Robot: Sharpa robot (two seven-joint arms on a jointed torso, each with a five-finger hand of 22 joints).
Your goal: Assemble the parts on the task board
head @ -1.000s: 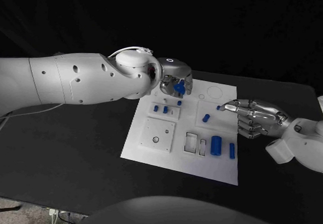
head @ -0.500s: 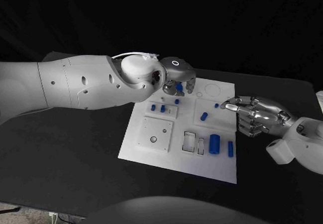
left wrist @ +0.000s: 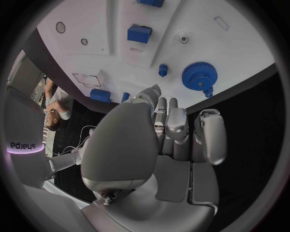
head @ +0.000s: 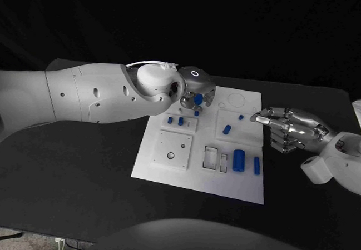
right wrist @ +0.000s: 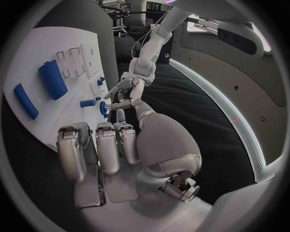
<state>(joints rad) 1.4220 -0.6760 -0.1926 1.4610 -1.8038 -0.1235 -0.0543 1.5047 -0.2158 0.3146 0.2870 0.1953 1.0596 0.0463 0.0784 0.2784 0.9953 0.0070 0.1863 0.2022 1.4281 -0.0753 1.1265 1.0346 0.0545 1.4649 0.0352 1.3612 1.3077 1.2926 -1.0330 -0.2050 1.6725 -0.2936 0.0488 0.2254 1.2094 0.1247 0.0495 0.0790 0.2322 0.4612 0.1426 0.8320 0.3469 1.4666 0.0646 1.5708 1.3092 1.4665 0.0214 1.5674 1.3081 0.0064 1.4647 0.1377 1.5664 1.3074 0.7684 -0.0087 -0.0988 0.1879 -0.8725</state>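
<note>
The white task board (head: 226, 185) lies mid-table. My left hand (head: 194, 92) hovers over its far left corner, fingers pointing down at a blue gear (head: 198, 99). In the left wrist view the gear (left wrist: 199, 76) lies flat on the board just past my fingertips (left wrist: 172, 104), with nothing in the hand. My right hand (head: 291, 130) sits at the board's right edge with its fingers curled in, holding nothing. A small blue peg (head: 240, 117) stands near its fingertip. A blue cylinder (head: 240, 160) and a blue bar (head: 256, 165) lie near the right edge.
Small blue pegs (head: 174, 120) stand in the left block, and one more (head: 226, 128) stands mid-board. A square plate with a hole (head: 175, 150) and two empty slots (head: 217, 160) occupy the near half. My bulky left arm (head: 85, 96) covers the table's left side.
My left forearm has swung a little farther over the table while the hand stays above the gear corner. The right hand has drifted slightly to the right.
</note>
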